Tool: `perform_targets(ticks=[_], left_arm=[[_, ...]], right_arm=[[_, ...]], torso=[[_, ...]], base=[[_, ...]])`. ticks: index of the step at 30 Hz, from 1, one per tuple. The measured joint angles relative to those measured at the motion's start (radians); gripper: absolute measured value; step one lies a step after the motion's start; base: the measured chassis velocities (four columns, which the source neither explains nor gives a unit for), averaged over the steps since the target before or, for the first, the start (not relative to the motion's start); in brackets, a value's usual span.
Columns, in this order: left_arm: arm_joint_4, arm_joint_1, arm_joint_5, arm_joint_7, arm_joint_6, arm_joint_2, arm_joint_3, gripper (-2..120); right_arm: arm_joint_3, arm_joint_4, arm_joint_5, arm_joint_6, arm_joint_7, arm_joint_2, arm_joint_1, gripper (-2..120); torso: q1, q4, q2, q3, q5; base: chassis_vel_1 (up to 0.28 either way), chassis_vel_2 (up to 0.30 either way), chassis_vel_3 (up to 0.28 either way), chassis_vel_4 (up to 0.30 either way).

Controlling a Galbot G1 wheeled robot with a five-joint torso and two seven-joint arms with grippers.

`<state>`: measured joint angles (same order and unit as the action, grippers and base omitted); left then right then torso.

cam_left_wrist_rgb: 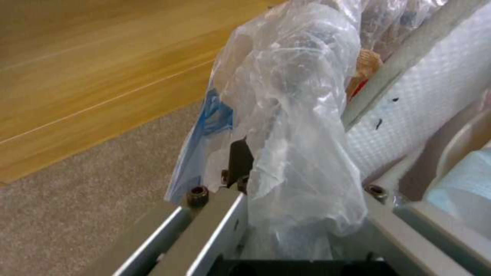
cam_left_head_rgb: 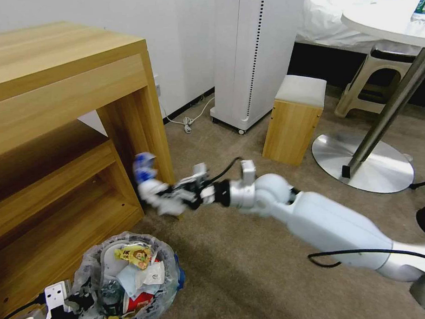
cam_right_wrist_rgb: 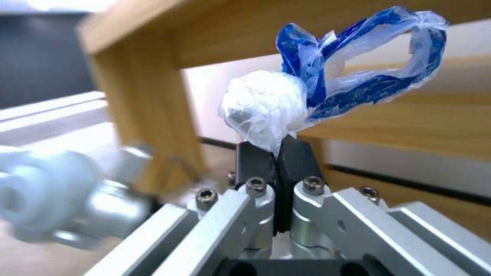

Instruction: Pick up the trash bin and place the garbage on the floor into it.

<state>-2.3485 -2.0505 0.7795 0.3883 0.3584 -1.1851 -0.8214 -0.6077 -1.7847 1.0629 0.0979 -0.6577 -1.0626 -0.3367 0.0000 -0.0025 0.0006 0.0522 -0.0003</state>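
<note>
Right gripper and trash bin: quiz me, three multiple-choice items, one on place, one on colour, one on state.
1. Where is the trash bin?
A. on the white stool
B. beside the wooden shelf unit, at the left gripper
C. under the round table

2. What colours is the plastic bag in the right gripper?
A. red, yellow
B. black
C. blue, whitish

3. How do the right gripper's jaws stand?
A. wide open
B. shut on the bag
C. shut on nothing

B: it sits low by the shelf, its liner clamped by the left gripper.
C: blue print, whitish film.
B: the pads pinch the plastic.
</note>
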Motion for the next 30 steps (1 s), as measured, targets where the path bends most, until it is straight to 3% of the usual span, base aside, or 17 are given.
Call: perform_targets(ticks=[8, 15, 30], left_arm=[[-0.003, 0.002, 0.003, 0.008, 0.004, -0.005, 0.003, 1], [-0.012, -0.003, 0.005, 0.014, 0.007, -0.004, -0.001, 1], [-0.024, -0.009, 0.025, 0.031, 0.009, 0.001, 0.001, 1]], right_arm=[[-0.121, 0.013, -0.010, 0.046, 0.055, -0.129, -0.035, 0], [-0.156, 0.094, -0.055, 0.040, 0.065, -0.137, -0.079, 0], [-0.177, 0.132, -0.105, 0.019, 0.039, -0.105, -0.087, 0]], torso=[[0.000, 0.0002, 0.000, 0.000, 0.0000], [0.000, -0.0002, 0.000, 0.000, 0.0002], [0.000, 0.0001, 0.000, 0.000, 0.0003]], base=[[0.000, 0.000, 0.000, 0.000], [0.000, 0.000, 0.000, 0.000], [0.000, 0.000, 0.000, 0.000]])
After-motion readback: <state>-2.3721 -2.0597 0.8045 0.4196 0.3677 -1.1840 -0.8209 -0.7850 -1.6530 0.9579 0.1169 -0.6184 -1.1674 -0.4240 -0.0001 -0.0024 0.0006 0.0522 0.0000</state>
